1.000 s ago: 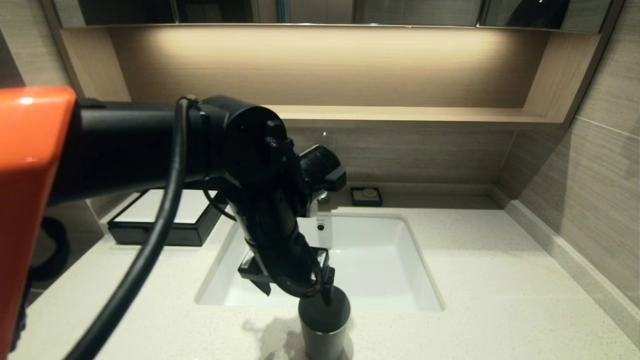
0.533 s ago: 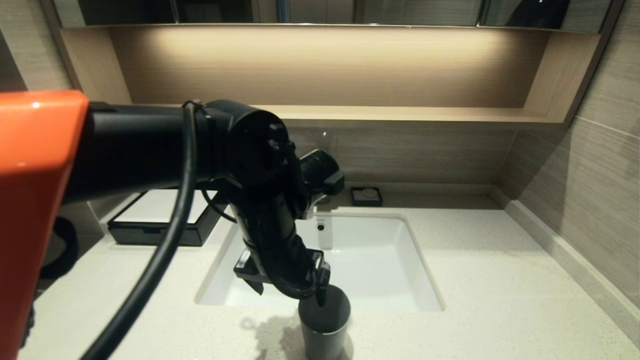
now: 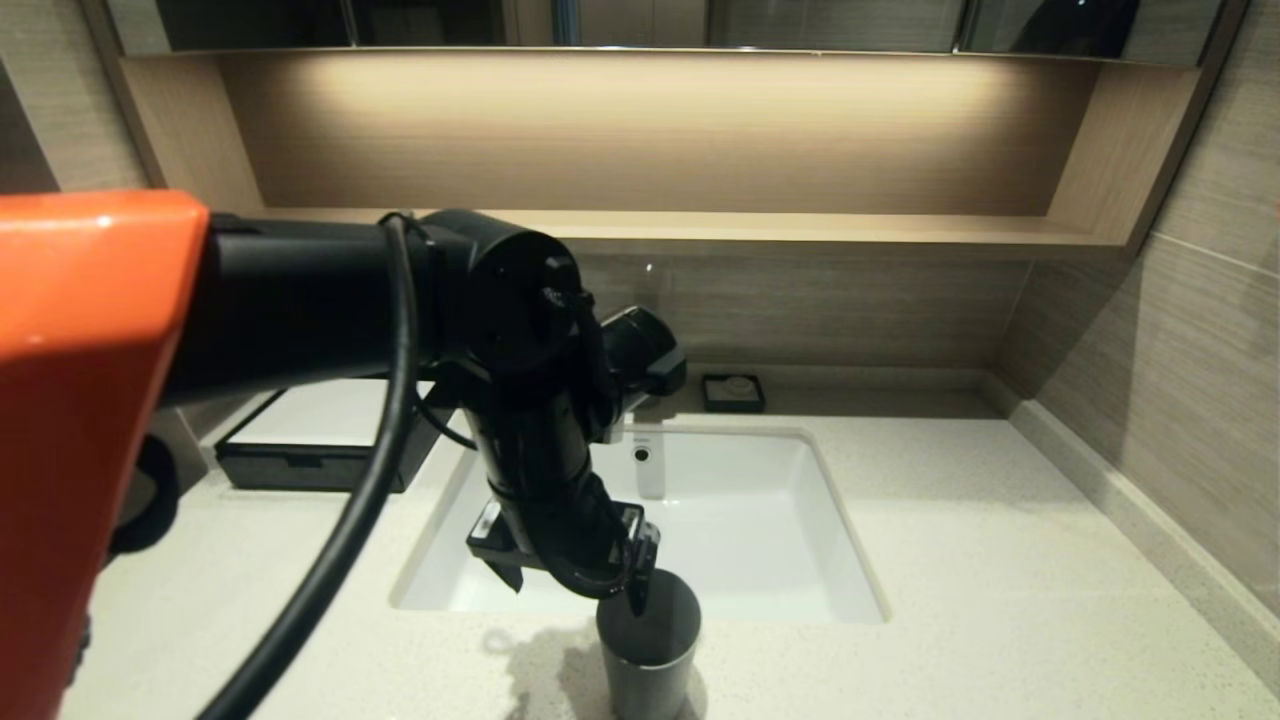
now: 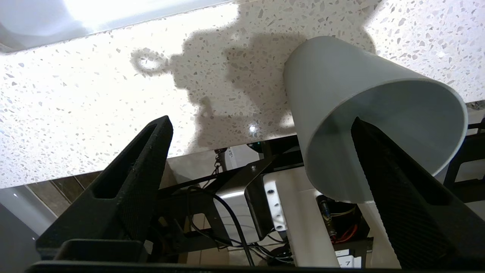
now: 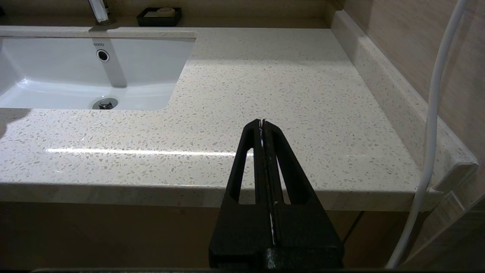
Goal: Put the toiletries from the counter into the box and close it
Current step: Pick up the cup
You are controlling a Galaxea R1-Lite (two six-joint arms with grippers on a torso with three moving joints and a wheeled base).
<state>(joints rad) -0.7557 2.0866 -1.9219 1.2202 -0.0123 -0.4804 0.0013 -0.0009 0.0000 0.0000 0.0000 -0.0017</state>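
Observation:
No toiletries but a bar of soap show in any view. The black box with its white top panel stands at the back left of the counter, partly hidden behind my left arm. My left gripper is open over the counter's front edge, at a grey cup. In the left wrist view the gripper has one finger inside the cup and the other outside, so the cup wall stands between them. My right gripper is shut and empty, low at the counter's front right edge.
The white sunken sink lies in the middle, with the tap behind my left arm. A small black soap dish sits at the back wall. A wooden wall shelf runs above. A white cable hangs by the right wall.
My left arm has shifted slightly right and down. Its gripper's finger has dipped lower into the grey cup. The cup has stayed in place.

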